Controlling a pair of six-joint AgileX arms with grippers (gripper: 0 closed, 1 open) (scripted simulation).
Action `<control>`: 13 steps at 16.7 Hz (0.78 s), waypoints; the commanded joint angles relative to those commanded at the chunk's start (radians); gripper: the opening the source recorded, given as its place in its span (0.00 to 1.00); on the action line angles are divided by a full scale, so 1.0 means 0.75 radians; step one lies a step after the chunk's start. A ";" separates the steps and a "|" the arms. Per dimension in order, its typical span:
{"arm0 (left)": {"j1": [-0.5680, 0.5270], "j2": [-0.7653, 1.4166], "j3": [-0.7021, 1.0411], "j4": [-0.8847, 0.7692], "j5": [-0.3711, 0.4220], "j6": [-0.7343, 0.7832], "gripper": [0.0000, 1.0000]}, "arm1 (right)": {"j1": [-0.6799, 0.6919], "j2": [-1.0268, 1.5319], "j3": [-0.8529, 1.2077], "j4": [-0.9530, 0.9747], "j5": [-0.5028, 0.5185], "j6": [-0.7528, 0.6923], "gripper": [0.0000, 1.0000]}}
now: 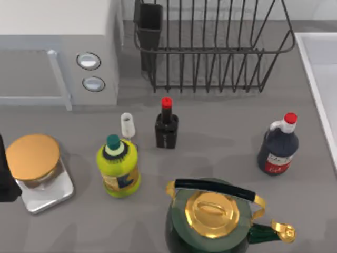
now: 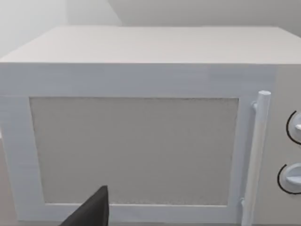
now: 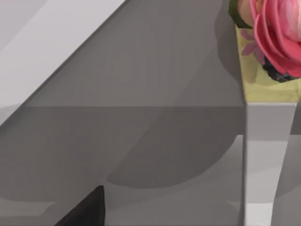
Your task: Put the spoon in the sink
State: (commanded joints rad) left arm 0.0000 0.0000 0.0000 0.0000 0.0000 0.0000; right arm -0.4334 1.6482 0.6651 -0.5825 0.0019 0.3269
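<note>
Grey tabletop (image 1: 221,132) is crowded: sink (image 1: 316,68) at its right edge, dish rack (image 1: 210,47) beside it, microwave (image 1: 58,52) left, kettle (image 1: 210,221) and bottles between; I cannot tell my grippers' opening.

We see a rendered kitchen: a grey tabletop (image 1: 221,113) carrying a white microwave (image 1: 58,52), a black wire dish rack (image 1: 210,47), a pale sink (image 1: 321,79) at the right edge, a green kettle (image 1: 210,221) with a gold lid, and sauce bottles (image 1: 277,145).
</note>
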 joint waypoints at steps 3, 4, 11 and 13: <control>0.000 0.000 0.000 0.000 0.000 0.000 1.00 | 0.003 -0.096 0.050 -0.103 0.014 0.001 0.00; 0.000 0.000 0.000 0.000 0.000 0.000 1.00 | 0.002 -0.102 0.067 -0.121 0.014 0.001 0.00; 0.000 0.000 0.000 0.000 0.000 0.000 1.00 | -0.002 -0.249 0.326 -0.569 0.014 -0.006 0.00; 0.000 0.000 0.000 0.000 0.000 0.000 1.00 | -0.003 -0.296 0.389 -0.662 0.014 -0.007 0.00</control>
State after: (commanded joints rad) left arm 0.0000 0.0000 0.0000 0.0000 0.0000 0.0000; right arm -0.4357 1.4260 0.9566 -1.0789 0.0125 0.3215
